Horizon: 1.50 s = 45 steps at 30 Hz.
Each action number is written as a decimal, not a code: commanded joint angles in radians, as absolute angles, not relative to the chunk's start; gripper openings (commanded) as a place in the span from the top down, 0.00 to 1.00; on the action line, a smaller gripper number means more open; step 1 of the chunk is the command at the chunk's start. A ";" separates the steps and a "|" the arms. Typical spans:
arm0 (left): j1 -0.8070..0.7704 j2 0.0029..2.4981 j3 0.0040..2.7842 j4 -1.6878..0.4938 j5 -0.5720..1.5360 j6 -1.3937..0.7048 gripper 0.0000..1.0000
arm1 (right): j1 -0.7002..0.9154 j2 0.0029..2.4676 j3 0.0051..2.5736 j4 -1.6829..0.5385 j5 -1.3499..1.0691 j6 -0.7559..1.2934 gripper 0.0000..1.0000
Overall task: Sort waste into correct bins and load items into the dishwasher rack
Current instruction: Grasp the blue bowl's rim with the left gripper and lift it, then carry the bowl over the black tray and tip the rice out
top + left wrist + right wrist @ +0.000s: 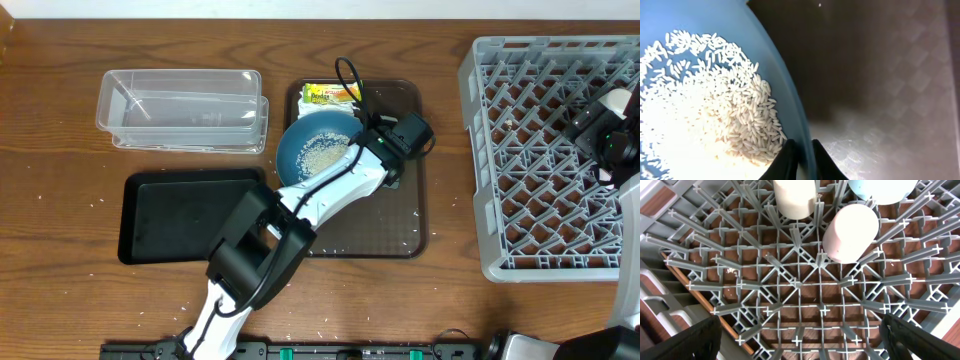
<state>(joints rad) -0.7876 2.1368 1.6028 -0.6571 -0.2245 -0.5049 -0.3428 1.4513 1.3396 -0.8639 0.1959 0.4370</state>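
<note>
The rim of the wide blue bowl (295, 138) is pinched by the left gripper (802, 150), which is clenched with one finger inside the wall and one outside. The hold is taken at the rim, it is judged, so that the bowl can be lifted and tipped. A heap of loose white rice grains (715, 110) is lying in it and has to be emptied before the bowl goes to the rack.

The bowl is seated on the dark-brown serving tray (400, 215), whose raised lip must be cleared on the way out. Just left of it, the shallow black rectangular tray (170, 215) is lying empty with open room above, though its right end is crossed by the left arm.

Beyond the bowl, the yellow-green printed snack wrapper (330, 95) is left at the brown tray's far edge, close against the bowl. Further back and left, the clear plastic rectangular tub (180, 105) is standing open.

At the right, the right gripper (802, 340) is held spread wide and empty above the light-grey lattice dishwasher rack (540, 170). A pale pink cup (850, 232) is already set there among the pegs.
</note>
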 commanded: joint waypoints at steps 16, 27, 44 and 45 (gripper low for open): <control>-0.783 2.096 1.609 -0.695 -0.249 -0.514 0.94 | -0.347 1.454 1.340 -0.865 0.209 0.448 0.01; -0.787 1.998 1.609 -0.741 -0.282 -0.514 0.94 | -0.347 1.454 1.340 -0.865 0.209 0.448 0.01; -0.747 1.850 1.609 -0.856 -0.203 -0.564 0.94 | -0.347 1.454 1.340 -0.865 0.209 0.448 0.01; -0.738 1.833 1.609 -0.860 -0.182 -0.564 0.94 | -0.347 1.454 1.340 -0.865 0.209 0.448 0.01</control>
